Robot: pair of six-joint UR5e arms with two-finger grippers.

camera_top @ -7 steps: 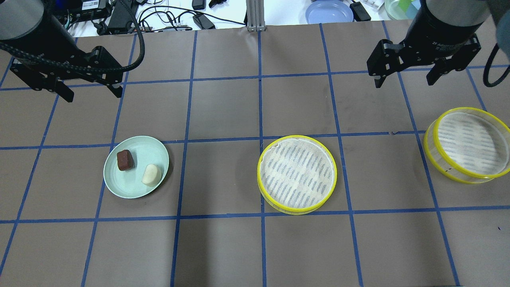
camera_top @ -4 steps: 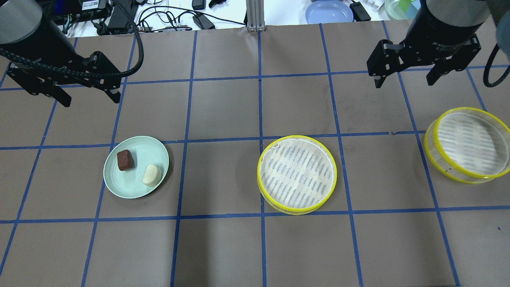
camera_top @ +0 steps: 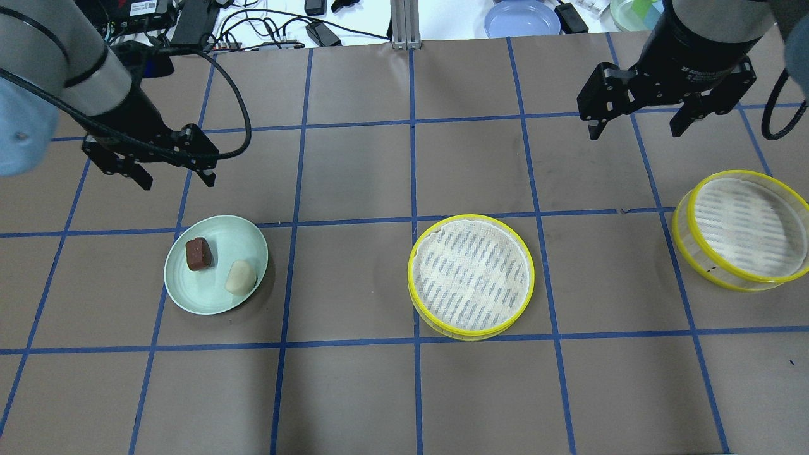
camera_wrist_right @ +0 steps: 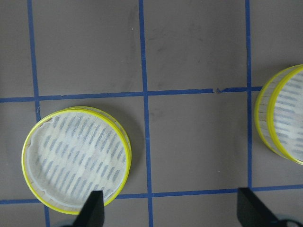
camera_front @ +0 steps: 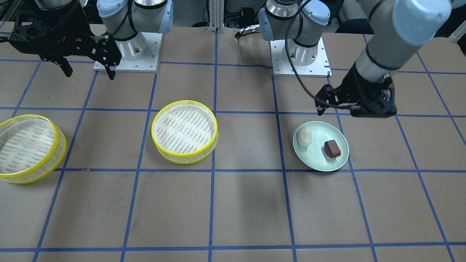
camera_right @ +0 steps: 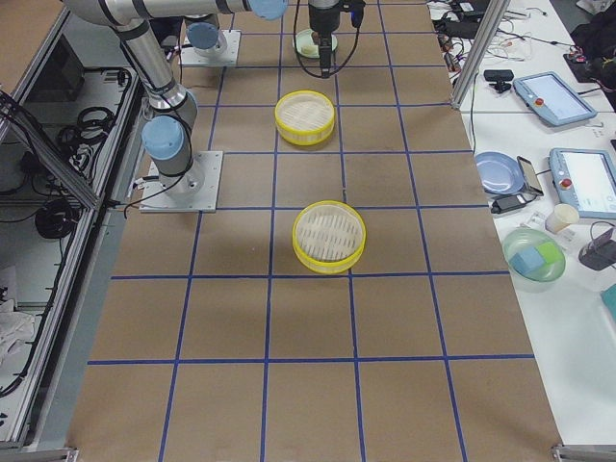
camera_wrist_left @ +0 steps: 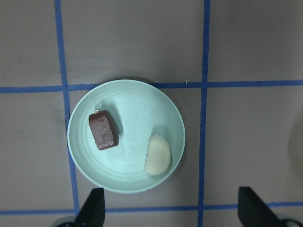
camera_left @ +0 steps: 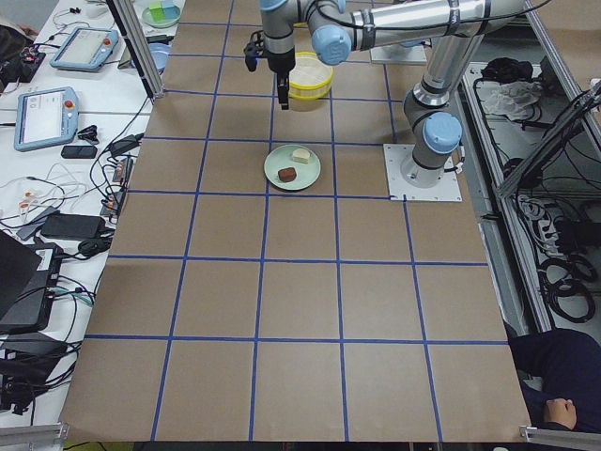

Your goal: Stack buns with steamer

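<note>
A cream-white bun (camera_top: pixel 241 277) and a dark reddish-brown bun (camera_top: pixel 198 253) lie on a pale green plate (camera_top: pixel 227 240) at the left. They also show in the left wrist view as the cream bun (camera_wrist_left: pixel 157 155) and the brown bun (camera_wrist_left: pixel 103 130). One yellow-rimmed steamer tray (camera_top: pixel 471 276) stands mid-table and a second steamer tray (camera_top: pixel 742 229) at the far right; both are empty. My left gripper (camera_top: pixel 178 182) is open and empty, just behind the plate. My right gripper (camera_top: pixel 635 133) is open and empty, behind and between the two trays.
The brown table cover has a blue tape grid. Beyond the table's far edge lie cables, a blue plate (camera_top: pixel 522 18) and a bowl (camera_top: pixel 635 12). The robot bases (camera_front: pixel 127 54) stand at the near edge.
My left gripper has moved right and towards the plate, and lower. The right gripper has barely shifted. Buns and trays have not moved.
</note>
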